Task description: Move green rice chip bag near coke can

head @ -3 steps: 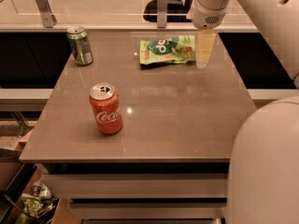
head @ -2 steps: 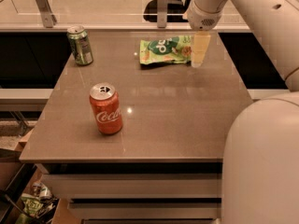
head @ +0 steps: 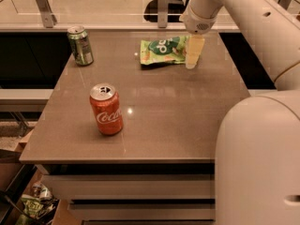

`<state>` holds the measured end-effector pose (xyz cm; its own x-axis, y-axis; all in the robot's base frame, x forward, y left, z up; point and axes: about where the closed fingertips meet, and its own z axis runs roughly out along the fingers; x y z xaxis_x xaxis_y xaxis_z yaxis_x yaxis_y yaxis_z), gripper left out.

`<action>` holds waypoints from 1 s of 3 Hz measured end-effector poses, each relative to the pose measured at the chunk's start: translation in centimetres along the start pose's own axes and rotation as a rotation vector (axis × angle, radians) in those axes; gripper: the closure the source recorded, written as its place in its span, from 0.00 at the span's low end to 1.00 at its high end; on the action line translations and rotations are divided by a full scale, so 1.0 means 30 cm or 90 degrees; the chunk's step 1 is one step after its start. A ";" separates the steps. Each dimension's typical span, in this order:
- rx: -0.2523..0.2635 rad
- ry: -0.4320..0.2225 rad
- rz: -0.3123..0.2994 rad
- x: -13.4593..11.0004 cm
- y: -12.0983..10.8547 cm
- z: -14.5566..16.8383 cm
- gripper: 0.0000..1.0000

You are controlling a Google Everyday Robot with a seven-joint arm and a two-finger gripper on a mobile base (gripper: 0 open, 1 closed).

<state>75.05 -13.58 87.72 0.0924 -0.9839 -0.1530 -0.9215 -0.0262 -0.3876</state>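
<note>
The green rice chip bag [head: 164, 50] lies flat at the far middle of the brown table [head: 178, 121], light green with a dark-green oval logo. The coke can [head: 107, 109] stands upright on the near left of the table, well apart from the bag. My gripper [head: 193, 53] hangs from the white arm that comes in from the upper right. It points down at the bag's right end, touching or just above it.
A green soda can [head: 80, 45] stands at the far left corner of the table. My robot's large white body [head: 258, 163] fills the lower right. A counter with metal posts [head: 42, 6] runs behind the table. Clutter lies on the floor at lower left [head: 37, 203].
The gripper has shifted slightly left, closer over the right end of the chip bag. The bag and both cans have not moved.
</note>
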 end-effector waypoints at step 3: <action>-0.022 0.033 -0.006 -0.003 -0.025 0.139 0.17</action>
<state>77.30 -12.74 84.24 0.0828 -0.9913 -0.1019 -0.9333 -0.0413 -0.3566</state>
